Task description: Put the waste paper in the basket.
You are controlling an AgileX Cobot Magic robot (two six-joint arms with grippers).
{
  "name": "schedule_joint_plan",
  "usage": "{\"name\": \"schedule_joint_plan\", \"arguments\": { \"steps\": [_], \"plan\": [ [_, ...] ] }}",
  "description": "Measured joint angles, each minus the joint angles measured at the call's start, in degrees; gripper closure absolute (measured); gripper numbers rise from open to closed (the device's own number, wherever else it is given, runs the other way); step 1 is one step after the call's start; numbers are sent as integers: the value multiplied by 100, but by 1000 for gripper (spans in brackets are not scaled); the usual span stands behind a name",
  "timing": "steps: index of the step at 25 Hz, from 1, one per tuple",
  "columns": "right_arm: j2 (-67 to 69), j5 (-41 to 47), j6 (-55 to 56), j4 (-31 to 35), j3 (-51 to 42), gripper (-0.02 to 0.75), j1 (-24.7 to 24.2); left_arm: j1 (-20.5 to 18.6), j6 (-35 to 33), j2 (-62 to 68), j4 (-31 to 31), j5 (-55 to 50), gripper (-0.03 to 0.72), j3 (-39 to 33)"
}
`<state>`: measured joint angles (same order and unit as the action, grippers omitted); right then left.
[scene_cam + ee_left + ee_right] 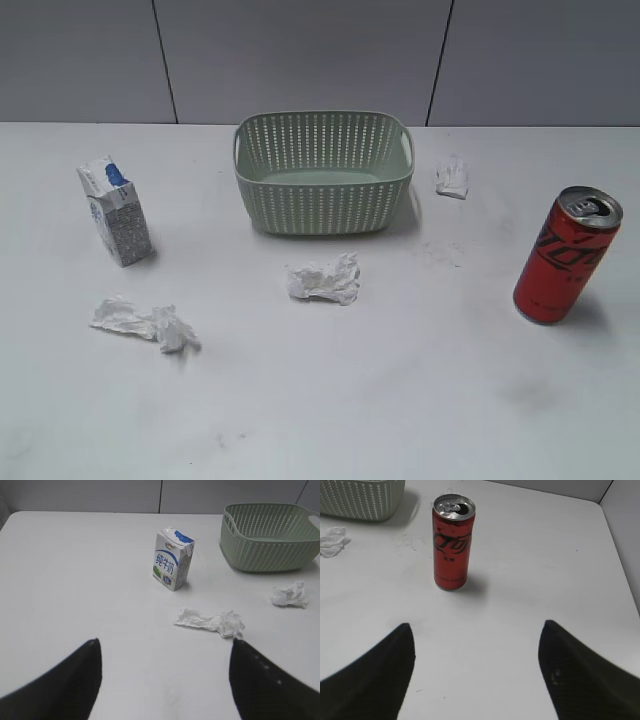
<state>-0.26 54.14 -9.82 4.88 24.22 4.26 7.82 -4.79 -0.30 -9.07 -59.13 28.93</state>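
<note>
The sage-green basket (323, 170) stands at the back middle of the white table; it also shows in the left wrist view (270, 535) and partly in the right wrist view (360, 500). One paper wad (325, 280) lies in front of it, also in the left wrist view (289, 595). A longer wad (145, 322) lies front left, also in the left wrist view (212, 621). A small wad (452, 178) lies right of the basket. A wad shows at the right wrist view's left edge (332, 541). My left gripper (165, 642) and right gripper (477, 625) are open and empty. Neither shows in the exterior view.
A blue-and-white carton (116, 212) stands at the left, also in the left wrist view (172, 559). A red drink can (567, 255) stands at the right, also straight ahead in the right wrist view (452, 541). A grey wall runs behind the table.
</note>
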Motion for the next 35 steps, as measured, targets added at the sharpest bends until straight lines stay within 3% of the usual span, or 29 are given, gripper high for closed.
{"name": "schedule_joint_plan", "arguments": {
  "steps": [13,18,25,35],
  "plan": [
    [-4,-31,0,0,6,154,0,0,1,0,0,0,100,0],
    [191,-600,23,19,200,154,0,0,1,0,0,0,100,0],
    [1606,-1285,169,38,802,154,0,0,1,0,0,0,100,0],
    [4282,-1348,231,472,2347,154,0,0,-2,0,0,0,100,0]
  ]
}}
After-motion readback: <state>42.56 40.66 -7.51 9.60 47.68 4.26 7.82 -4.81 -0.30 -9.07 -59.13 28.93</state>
